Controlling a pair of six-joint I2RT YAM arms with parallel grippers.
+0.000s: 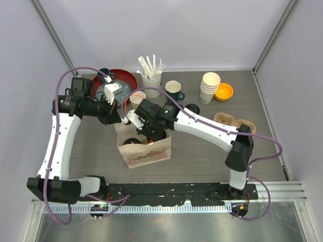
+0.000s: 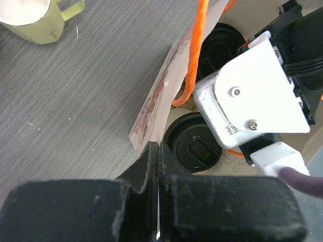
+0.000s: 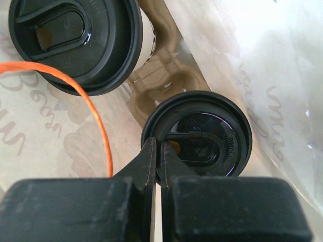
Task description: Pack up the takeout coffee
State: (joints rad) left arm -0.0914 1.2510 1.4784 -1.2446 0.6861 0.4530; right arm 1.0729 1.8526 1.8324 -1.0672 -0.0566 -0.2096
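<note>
- Left pincer (image 2: 158, 148) is pinching the paper bag (image 1: 149, 155) by the rim at its 10 o'clock corner.
- Right pincer (image 3: 155, 146) is hanging inside the bag, pressed together, over one lidded cup (image 3: 202, 136).
- Other lidded cup (image 3: 75, 40) is sitting at that one's 9 o'clock, both bagged.

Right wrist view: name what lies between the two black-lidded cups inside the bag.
Right wrist view: inside the paper bag, brown moulded cardboard fills the gap between the upper cup and the lower cup.

Two lidded cups (image 3: 214, 123) stand side by side inside the bag (image 1: 149, 154) on the tabletop (image 1: 202, 156); a cardboard carrier (image 1: 227, 118) lies to its right.
</note>
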